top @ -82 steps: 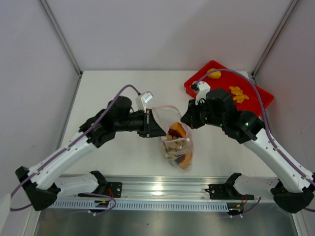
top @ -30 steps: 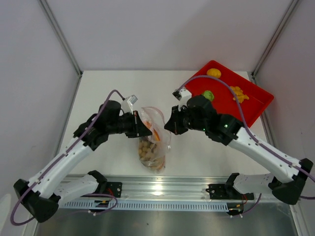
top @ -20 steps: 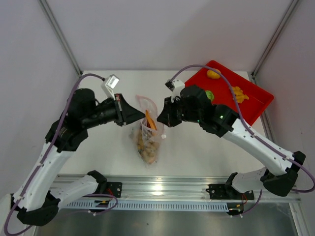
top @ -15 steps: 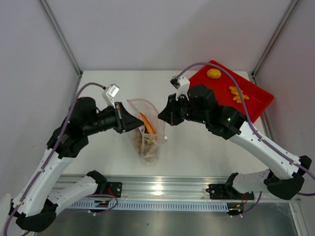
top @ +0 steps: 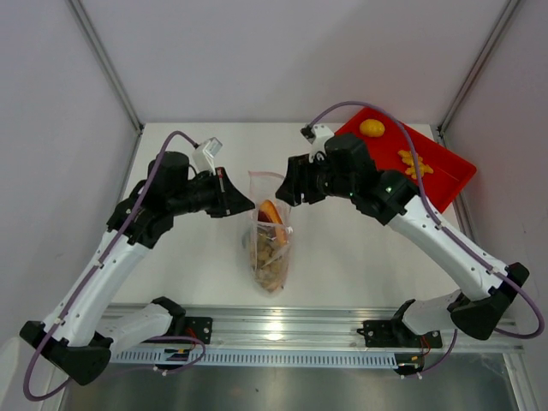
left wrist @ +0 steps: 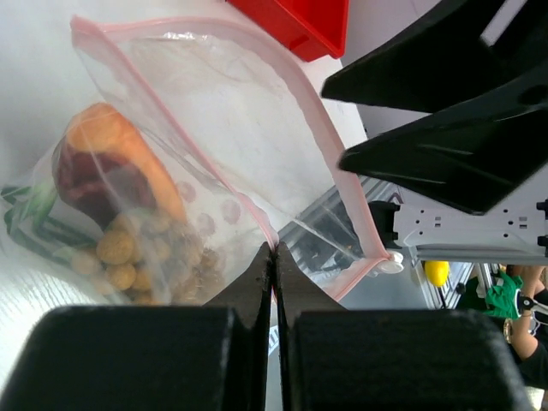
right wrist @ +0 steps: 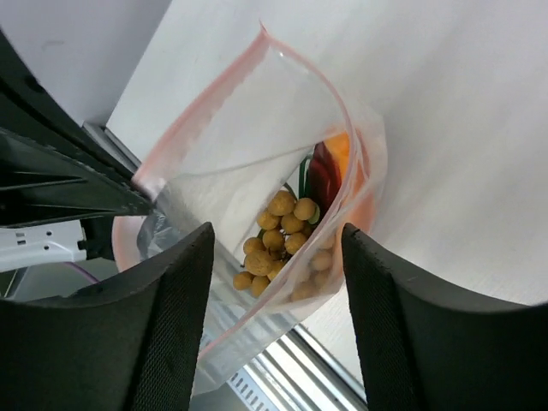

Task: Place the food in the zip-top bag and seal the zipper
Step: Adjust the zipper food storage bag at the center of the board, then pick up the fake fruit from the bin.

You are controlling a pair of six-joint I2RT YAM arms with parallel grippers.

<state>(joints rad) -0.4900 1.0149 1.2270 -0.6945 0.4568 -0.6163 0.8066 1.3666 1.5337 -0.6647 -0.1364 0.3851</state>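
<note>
at the mouth edge of the zip-top bag [left wrist: 214, 103], the left gripper [left wrist: 272, 255] is pressed together on the plastic, its tips pinching the pinkish-red zipper [left wrist: 199, 152] strip. the bag's mouth gapes wide, with the two sides of the zipper bowed apart. on the opposite side of the bag, just beside its mouth, the right gripper [right wrist: 276, 235] has its fingers [right wrist: 175, 334] spread apart. the bag shows in the gap between them, but whether either one touches the plastic cannot be told. low inside the bag sit a yellowish grape bunch [right wrist: 278, 205], an orange piece [left wrist: 116, 141], a purple-red piece [left wrist: 86, 180] and green leaves [left wrist: 30, 210]. the bag's lower end rests on the white table [top: 205, 274], toward the arm bases. well apart from the bag, beyond the right gripper, a red tray [top: 445, 178] holds a yellow-orange round fruit [top: 372, 128] and orange lumpy pieces [top: 413, 163], both outside the bag.
</note>
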